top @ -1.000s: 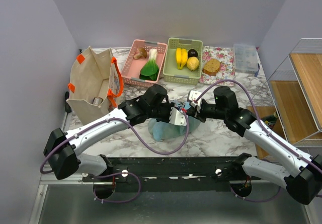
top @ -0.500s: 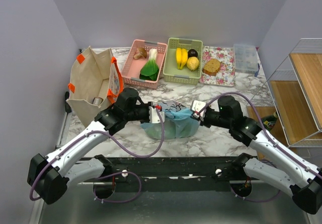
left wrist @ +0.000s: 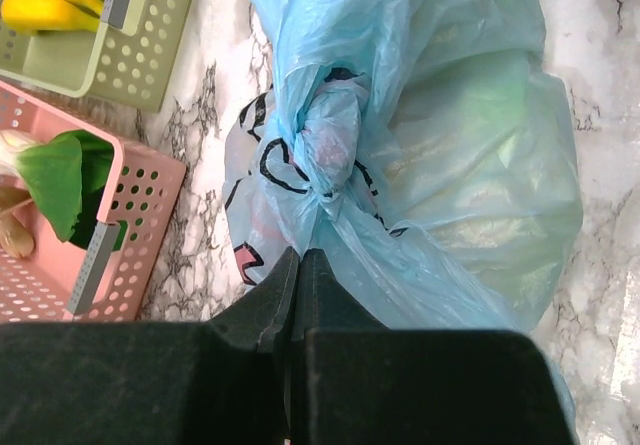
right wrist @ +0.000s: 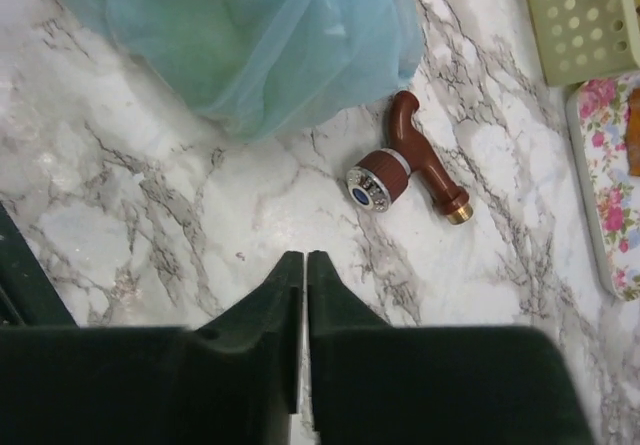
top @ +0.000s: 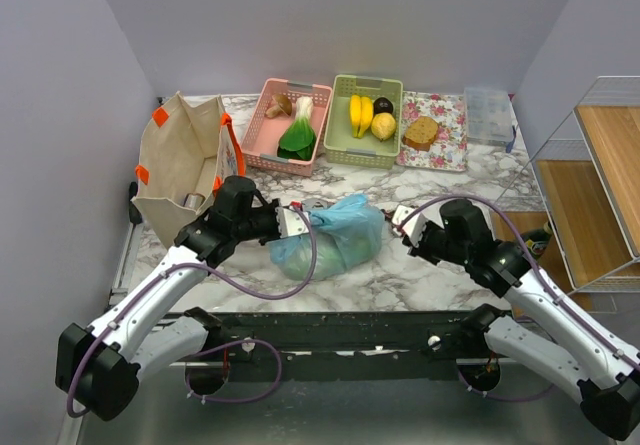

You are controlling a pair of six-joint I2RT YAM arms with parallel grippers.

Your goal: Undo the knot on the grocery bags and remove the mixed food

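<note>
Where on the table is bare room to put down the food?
Bare marble: the strip between the blue bag and the pink basket and green basket; also the patch near the right gripper, save a brown tap. Crowded: the back row and the tote side.

Bright, even light falls from overhead. The marble worktop (top: pixel 430 275) carries only soft, faint shadows beside the grocery bag (top: pixel 335 237) and a mild sheen. Both wrist views are sharp on the plastic, but the black fingers (left wrist: pixel 255 315) of the left gripper (left wrist: pixel 298 257) sit dark and featureless.
</note>
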